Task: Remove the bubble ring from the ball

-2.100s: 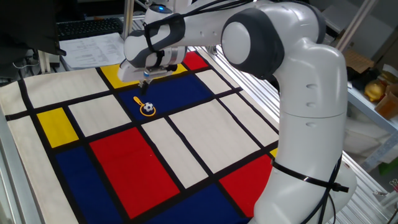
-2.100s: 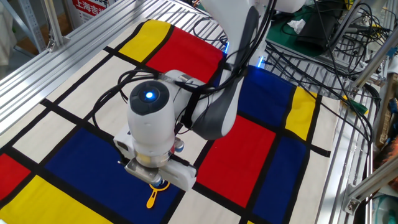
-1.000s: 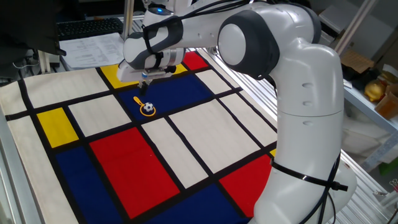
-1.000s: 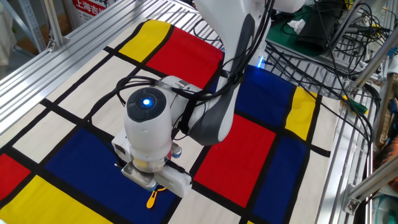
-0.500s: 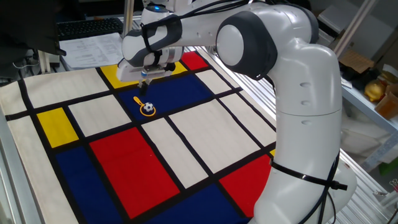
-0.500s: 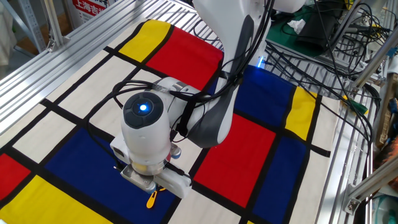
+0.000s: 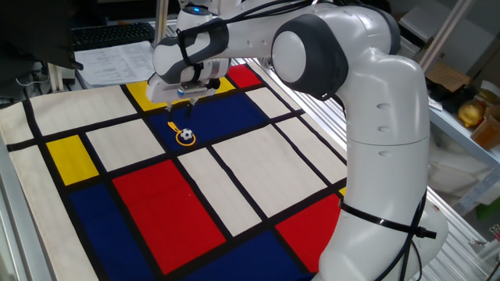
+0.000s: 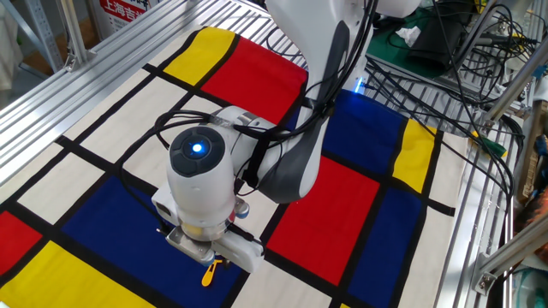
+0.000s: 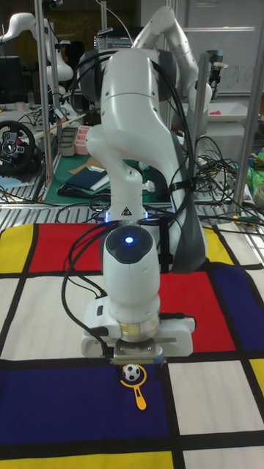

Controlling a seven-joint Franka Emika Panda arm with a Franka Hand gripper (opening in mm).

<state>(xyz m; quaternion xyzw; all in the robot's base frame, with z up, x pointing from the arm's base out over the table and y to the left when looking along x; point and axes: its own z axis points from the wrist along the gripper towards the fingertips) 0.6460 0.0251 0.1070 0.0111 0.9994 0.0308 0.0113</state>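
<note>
The orange-yellow bubble ring (image 7: 185, 137) lies flat on a dark blue patch of the cloth, its loop around the small black-and-white ball (image 7: 186, 134) and its handle pointing toward the yellow patch. In the tall fixed view the ball (image 9: 131, 374) sits inside the ring (image 9: 139, 386) just below my gripper (image 9: 137, 360). My gripper (image 7: 181, 101) hovers a little above the loop and the ball, touching neither thing and holding nothing. Its fingers show below the hand. In the other fixed view only the ring's handle (image 8: 208, 274) shows under the gripper (image 8: 202, 250); the ball is hidden there.
A cloth of red, blue, yellow and white patches (image 7: 156, 211) covers the table. Aluminium rails (image 7: 328, 133) run along its edges. Papers and a keyboard (image 7: 113, 47) lie beyond the far edge, cables and boxes (image 8: 445, 51) behind the arm's base.
My gripper has shifted slightly toward the ring's handle end and come down a little. The ring and the ball have not moved.
</note>
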